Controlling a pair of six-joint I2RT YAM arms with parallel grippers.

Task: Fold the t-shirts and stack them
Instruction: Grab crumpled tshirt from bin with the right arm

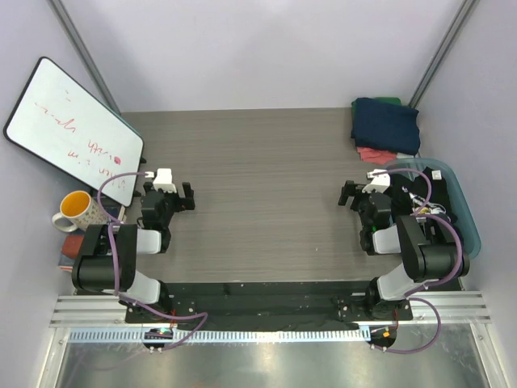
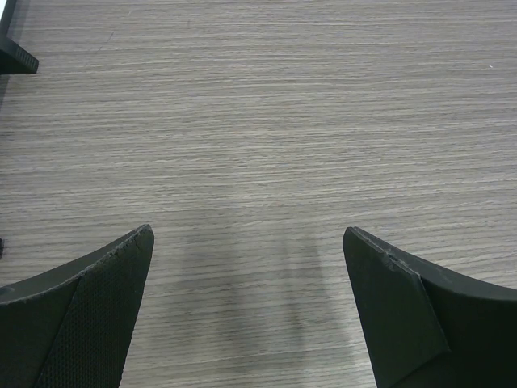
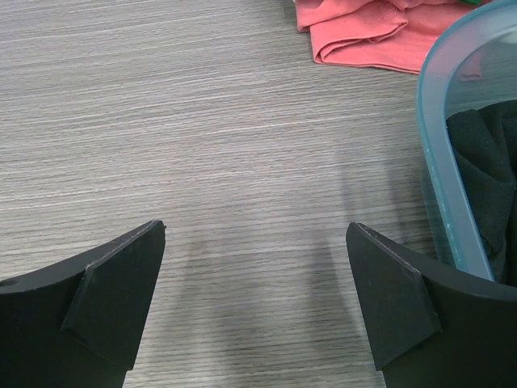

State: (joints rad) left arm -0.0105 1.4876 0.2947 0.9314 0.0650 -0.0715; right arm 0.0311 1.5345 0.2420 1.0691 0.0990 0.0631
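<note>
**A:** Where are the t-shirts (image 1: 384, 129)?

**B:** In a soft folded stack at the bench's (image 1: 258, 162) far right corner, navy tee (image 1: 386, 121) over coral-red tee (image 3: 355, 36). Crumpled black cloth (image 3: 485, 162) lies in the translucent blue tub (image 3: 436, 162) at the right edge.

**A:** And the grippers?

**B:** Left gripper (image 2: 246, 234) and right gripper (image 3: 256, 226) are both spread wide and empty above the grey wood-grain.

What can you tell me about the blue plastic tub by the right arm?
The tub is translucent blue plastic with rounded corners and a thick rim, upright and open-topped at the table's right edge. From above the right arm hides part of it. Black cloth lies inside against its wall. A coral-red shirt lies on the table just beyond it; whether they touch cannot be told.
</note>
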